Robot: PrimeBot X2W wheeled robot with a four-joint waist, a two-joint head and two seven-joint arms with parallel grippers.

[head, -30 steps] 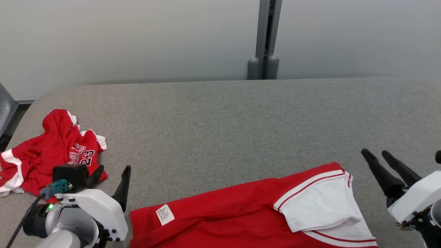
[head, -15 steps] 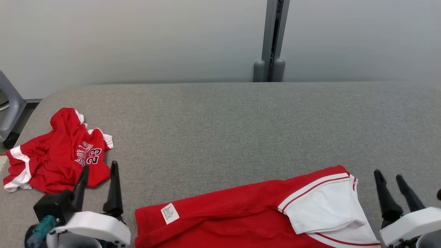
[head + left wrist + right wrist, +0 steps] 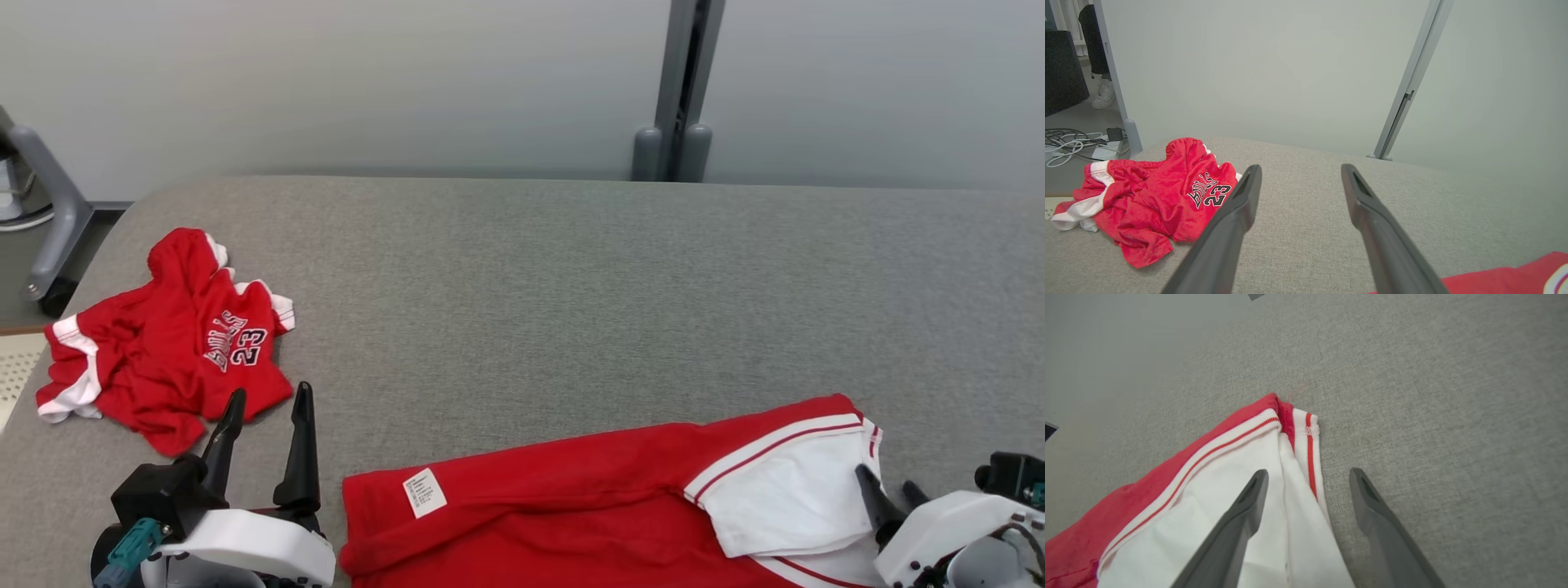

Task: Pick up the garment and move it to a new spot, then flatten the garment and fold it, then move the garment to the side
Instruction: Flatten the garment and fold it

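Observation:
A red garment with white, red-striped side panels lies spread flat along the table's near edge, a white label on it. My right gripper is open at its right white corner. In the right wrist view the right gripper straddles the striped hem of the garment, the left finger over white cloth, the right finger over bare table. My left gripper stands open and empty, left of the garment's left end. The left gripper points across the table, with a corner of the garment at lower right.
A crumpled red "Bulls 23" jersey lies at the table's left, just beyond my left fingers, also the jersey. The grey fabric table stretches back to a wall with a grey post. Cables lie on the floor, and a person's white shoe stands there.
The head camera has shifted. My right gripper has come in from the bare table onto the garment's white corner. My left gripper has turned a little and stayed near the crumpled jersey.

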